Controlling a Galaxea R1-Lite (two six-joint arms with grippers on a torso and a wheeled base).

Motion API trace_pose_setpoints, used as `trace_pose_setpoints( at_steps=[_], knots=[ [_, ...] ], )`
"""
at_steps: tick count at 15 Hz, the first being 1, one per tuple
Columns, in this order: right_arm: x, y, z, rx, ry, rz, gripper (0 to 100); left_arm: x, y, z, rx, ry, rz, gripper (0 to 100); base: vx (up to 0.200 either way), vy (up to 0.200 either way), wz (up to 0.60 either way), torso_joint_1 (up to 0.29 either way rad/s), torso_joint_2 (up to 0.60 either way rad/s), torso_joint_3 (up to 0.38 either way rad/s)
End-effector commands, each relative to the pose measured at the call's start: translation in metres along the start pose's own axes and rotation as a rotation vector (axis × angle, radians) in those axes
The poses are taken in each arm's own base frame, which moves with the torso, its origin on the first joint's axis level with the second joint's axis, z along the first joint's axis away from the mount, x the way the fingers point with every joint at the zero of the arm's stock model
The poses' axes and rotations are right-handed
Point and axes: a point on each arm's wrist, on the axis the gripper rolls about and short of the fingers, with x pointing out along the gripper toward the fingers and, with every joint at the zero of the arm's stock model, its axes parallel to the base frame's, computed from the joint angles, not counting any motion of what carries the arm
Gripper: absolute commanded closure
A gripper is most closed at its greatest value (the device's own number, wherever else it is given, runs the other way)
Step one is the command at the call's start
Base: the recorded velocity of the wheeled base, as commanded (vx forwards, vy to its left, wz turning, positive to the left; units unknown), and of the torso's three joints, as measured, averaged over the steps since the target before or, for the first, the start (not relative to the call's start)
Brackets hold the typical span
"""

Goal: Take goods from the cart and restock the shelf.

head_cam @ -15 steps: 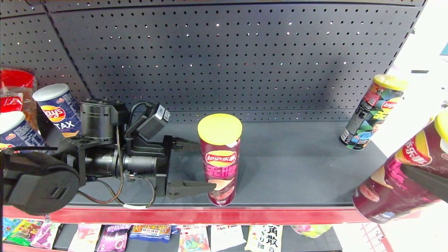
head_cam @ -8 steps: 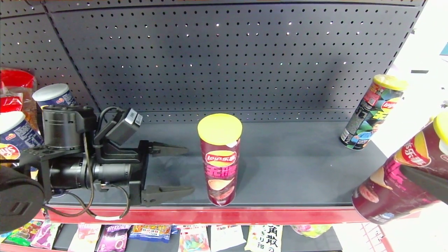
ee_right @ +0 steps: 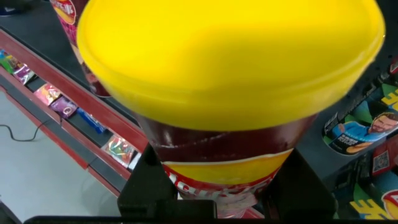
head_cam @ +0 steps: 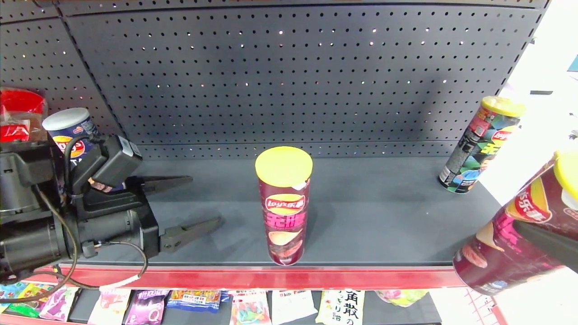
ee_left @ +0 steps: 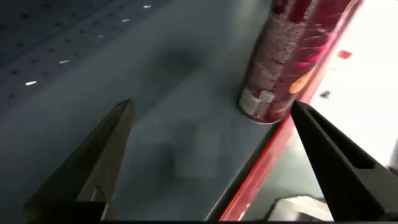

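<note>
A maroon chip can (head_cam: 284,207) with a yellow lid stands upright near the front middle of the dark shelf (head_cam: 384,212). My left gripper (head_cam: 205,201) is open to its left, well apart from it, with nothing between its fingers. The left wrist view shows that gripper (ee_left: 211,106) wide open, with the can (ee_left: 286,68) ahead by the red front lip. At the right edge my right gripper (head_cam: 542,234) is shut on a second maroon can (head_cam: 510,234), tilted and off the shelf front. In the right wrist view that can (ee_right: 230,56) is seen lid first.
A black can with a colourful pattern (head_cam: 481,144) stands at the shelf's back right. Blue cans (head_cam: 72,131) and a red packet (head_cam: 18,113) crowd the left end. The pegboard wall (head_cam: 289,81) backs the shelf. Snack bags (head_cam: 203,302) lie on the shelf below.
My left gripper has drawn back to the left, away from the standing can, staying open. The right gripper with its can has sunk a little.
</note>
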Motion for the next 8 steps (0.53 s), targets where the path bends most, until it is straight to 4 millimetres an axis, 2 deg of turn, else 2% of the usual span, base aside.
trace_pose_setpoints(
  at_steps=[1, 4, 6, 8],
  knots=[
    [-0.001, 0.000, 0.001, -0.001, -0.008, -0.001, 100, -0.020, -0.010, 0.012, 0.046, -0.017, 0.208, 0, 0.000, 0.000, 0.00, 0.000, 0.00, 0.000],
    [-0.001, 0.000, 0.001, 0.000, -0.009, 0.003, 100, -0.027, -0.021, 0.022, 0.065, 0.016, 0.544, 0, 0.000, 0.000, 0.00, 0.000, 0.00, 0.000],
    [0.000, 0.000, 0.001, 0.002, -0.007, 0.009, 100, -0.029, -0.024, 0.024, 0.061, 0.003, 0.657, 0, 0.000, 0.000, 0.00, 0.000, 0.00, 0.000],
    [0.000, 0.000, 0.001, 0.003, -0.009, 0.011, 100, -0.053, -0.048, 0.013, 0.126, 0.024, 0.723, 0, 0.000, 0.000, 0.00, 0.000, 0.00, 0.000]
  ],
)
